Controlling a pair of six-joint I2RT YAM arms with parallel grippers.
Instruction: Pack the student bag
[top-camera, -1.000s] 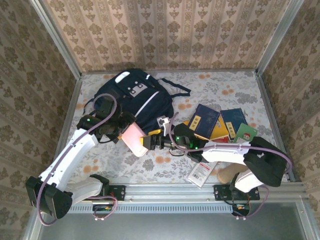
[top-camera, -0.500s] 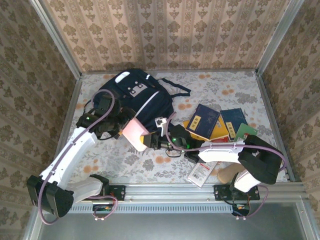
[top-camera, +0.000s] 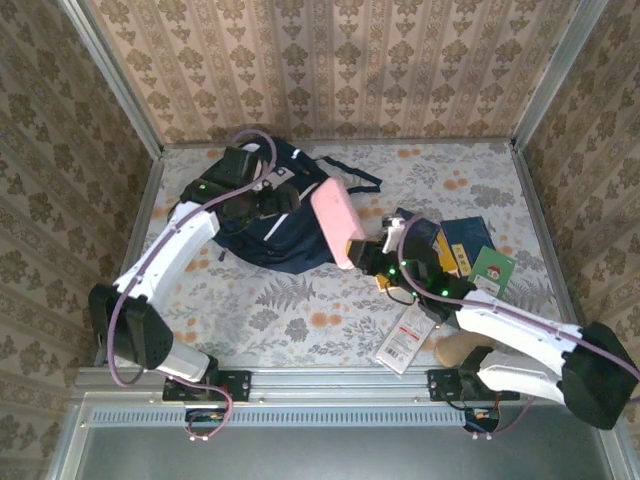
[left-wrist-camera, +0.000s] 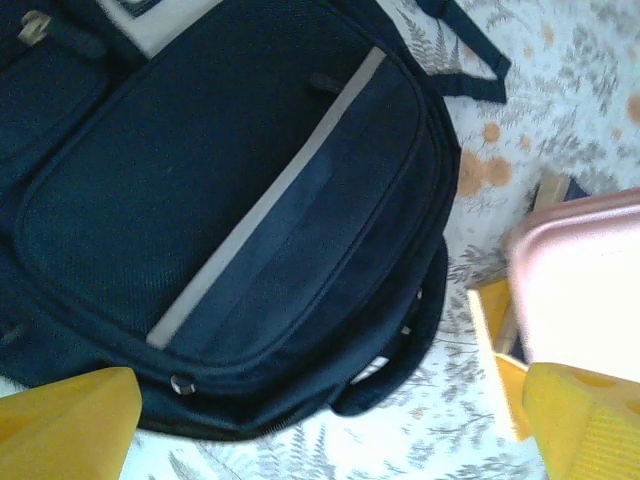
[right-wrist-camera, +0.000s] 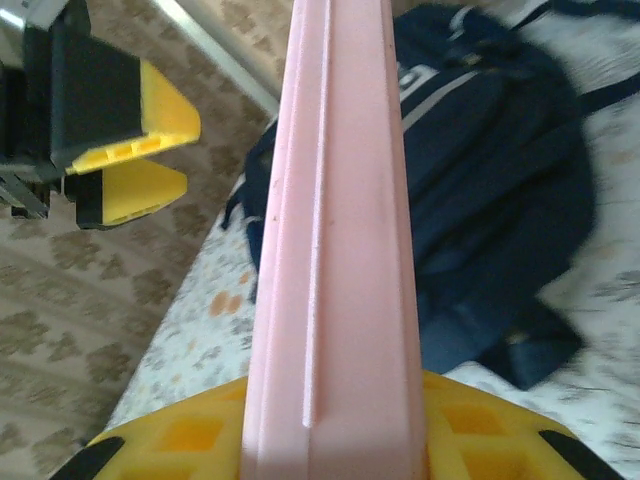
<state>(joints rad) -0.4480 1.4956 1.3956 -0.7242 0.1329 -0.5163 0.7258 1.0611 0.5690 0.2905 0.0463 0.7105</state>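
The student bag (top-camera: 262, 228), dark navy with a pale stripe, lies flat at the back left of the table. My left gripper (top-camera: 280, 198) hovers over its top, open, its yellow fingertips (left-wrist-camera: 62, 420) set wide apart over the bag (left-wrist-camera: 230, 200) with nothing between them. A flat pink box (top-camera: 338, 222) stands on edge just right of the bag, and my right gripper (top-camera: 366, 256) is shut on it. In the right wrist view the pink box (right-wrist-camera: 335, 230) is clamped between my yellow fingers (right-wrist-camera: 180, 440), with the bag (right-wrist-camera: 490, 170) behind it.
Navy and yellow books (top-camera: 412, 242) are heaped at the right with a green card (top-camera: 492, 266). A white tag (top-camera: 400, 346) and a beige object (top-camera: 455, 348) lie near the front edge. Metal rails and patterned walls enclose the table.
The pink box went from in front of the bag to its right side, carried by my right gripper, which shut on it. My left gripper drew back over the bag and opened wider.
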